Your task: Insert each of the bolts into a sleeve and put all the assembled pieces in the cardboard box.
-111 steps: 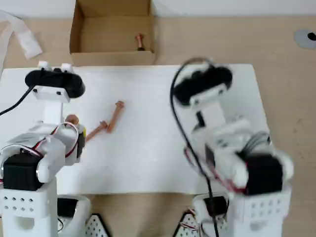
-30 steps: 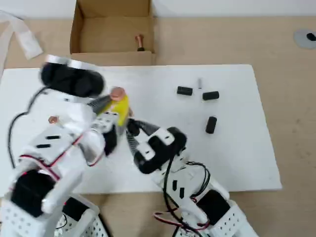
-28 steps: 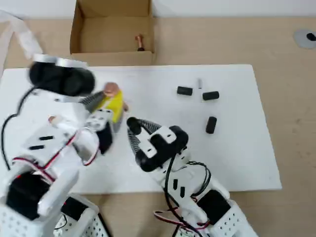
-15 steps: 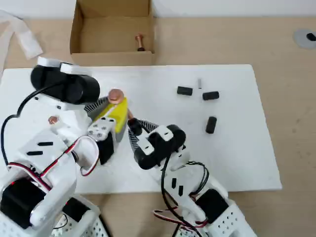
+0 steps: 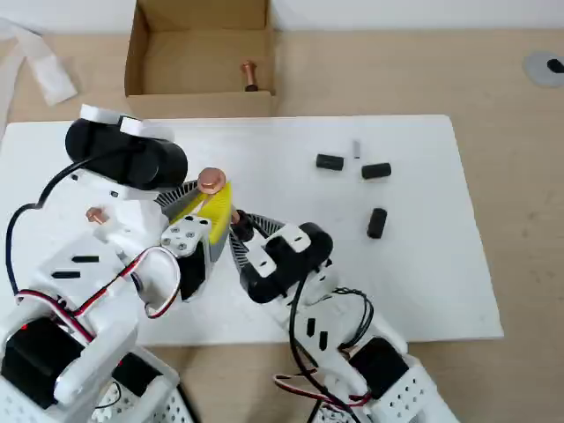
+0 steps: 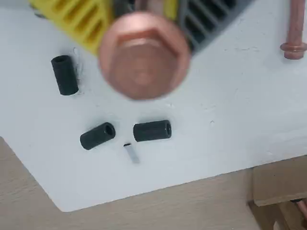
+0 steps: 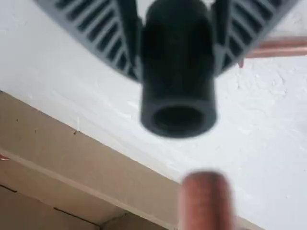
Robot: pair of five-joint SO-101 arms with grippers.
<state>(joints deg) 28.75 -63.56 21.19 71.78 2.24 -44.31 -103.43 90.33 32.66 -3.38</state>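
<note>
Shifted closer: left gripper (image 5: 209,192), clamped on a bolt (image 6: 145,55), toward right gripper (image 5: 238,227), clamped on a sleeve (image 7: 178,72); both over middle of the mat (image 5: 423,282).

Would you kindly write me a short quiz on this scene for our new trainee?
1. True or false: the right pincer grips a sleeve.
2. How many loose sleeves lie on the mat?
3. What does the left pincer hold? A) a bolt B) a strip of tape C) nothing

Key: 1 true; 2 three; 3 A.
</note>
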